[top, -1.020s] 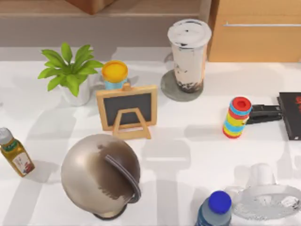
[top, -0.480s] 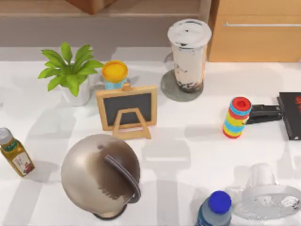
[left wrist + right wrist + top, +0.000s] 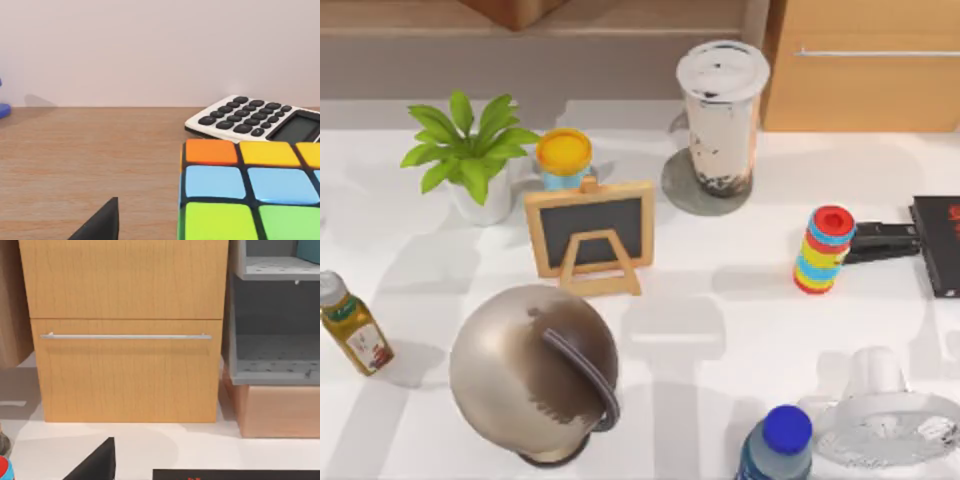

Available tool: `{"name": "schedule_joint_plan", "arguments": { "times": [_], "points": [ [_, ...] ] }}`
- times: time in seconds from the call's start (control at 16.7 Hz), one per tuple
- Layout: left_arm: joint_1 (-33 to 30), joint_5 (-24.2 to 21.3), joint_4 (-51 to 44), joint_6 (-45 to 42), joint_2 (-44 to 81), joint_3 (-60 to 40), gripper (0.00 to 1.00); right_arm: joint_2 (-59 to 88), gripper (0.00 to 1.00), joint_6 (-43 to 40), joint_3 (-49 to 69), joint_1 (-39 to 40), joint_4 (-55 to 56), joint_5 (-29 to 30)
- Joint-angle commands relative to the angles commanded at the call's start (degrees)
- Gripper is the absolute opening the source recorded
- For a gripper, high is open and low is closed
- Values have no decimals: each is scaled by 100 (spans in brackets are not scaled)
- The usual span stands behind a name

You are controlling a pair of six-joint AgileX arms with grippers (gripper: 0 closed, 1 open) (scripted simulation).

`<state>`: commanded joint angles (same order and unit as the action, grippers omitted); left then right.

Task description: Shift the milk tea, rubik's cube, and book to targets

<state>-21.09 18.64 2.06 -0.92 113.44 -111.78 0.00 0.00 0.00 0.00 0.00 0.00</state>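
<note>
The milk tea (image 3: 722, 115), a tall clear cup with a white lid, stands upright on the grey round disc (image 3: 682, 192) at the table's back. The book, a black slab with red marks (image 3: 940, 245), lies at the right edge and also appears in the right wrist view (image 3: 235, 474). In the left wrist view the rubik's cube (image 3: 250, 192) rests on a wooden surface, close in front of the camera. A dark part of my left gripper (image 3: 97, 225) sits beside the cube, apart from it. My right gripper (image 3: 92, 462) faces a wooden drawer cabinet (image 3: 125, 335). A teal sliver of another object (image 3: 309, 249) lies on a grey shelf.
A white calculator (image 3: 255, 119) lies behind the cube. On the table stand a potted plant (image 3: 470, 155), a yellow-lidded cup (image 3: 564, 155), a small chalkboard easel (image 3: 590, 232), a metallic dome (image 3: 532, 372), an oil bottle (image 3: 350, 325), a ring stack (image 3: 823, 250), a stapler (image 3: 880, 242), a blue-capped bottle (image 3: 778, 448) and a white fan (image 3: 890, 420).
</note>
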Motion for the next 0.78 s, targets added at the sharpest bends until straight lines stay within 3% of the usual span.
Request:
{"name": "schedule_joint_plan", "arguments": {
  "times": [0.78],
  "points": [
    [-77, 109, 227, -4, -544, 779, 100, 0, 100, 0, 0, 0, 0, 0]
  ]
}}
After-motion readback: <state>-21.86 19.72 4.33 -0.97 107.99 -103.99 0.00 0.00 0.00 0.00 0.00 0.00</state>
